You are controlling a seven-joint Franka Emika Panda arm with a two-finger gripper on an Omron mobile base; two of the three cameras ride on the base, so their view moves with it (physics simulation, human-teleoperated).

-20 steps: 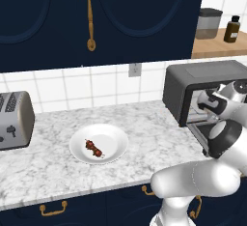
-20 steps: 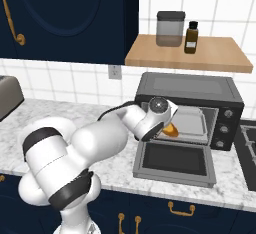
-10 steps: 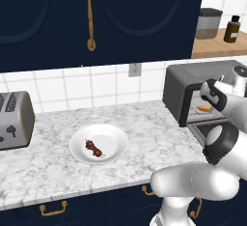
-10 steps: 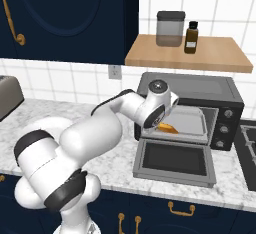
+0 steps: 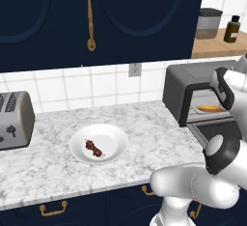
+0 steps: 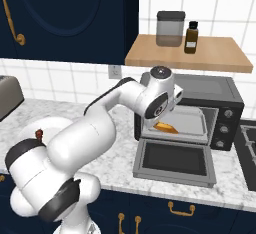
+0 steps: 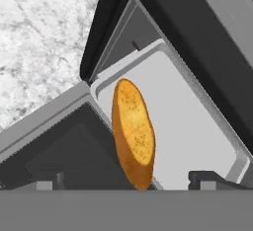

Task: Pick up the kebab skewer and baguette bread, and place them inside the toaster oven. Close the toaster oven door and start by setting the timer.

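Left base view: kebab skewer (image 5: 94,148) on white plate (image 5: 114,137), worktop (image 5: 144,128) at 7 o'clock.

Right base view: baguette bread (image 6: 165,127) inside toaster oven (image 6: 220,98), toaster oven door (image 6: 172,161) down.

Hand view: end effector (image 7: 126,184) open, empty, bread lying well beyond its fingertips; it has already backed clear of the bread.

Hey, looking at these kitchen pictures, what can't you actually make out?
- Toaster oven, left base view: its right side and dropped door are behind the white arm.
- Baguette bread, hand view: its near end is cut off at the bottom.
- Kebab skewer on the white plate: too small to count the chunks.
- Silver toaster: cut by the left edge.
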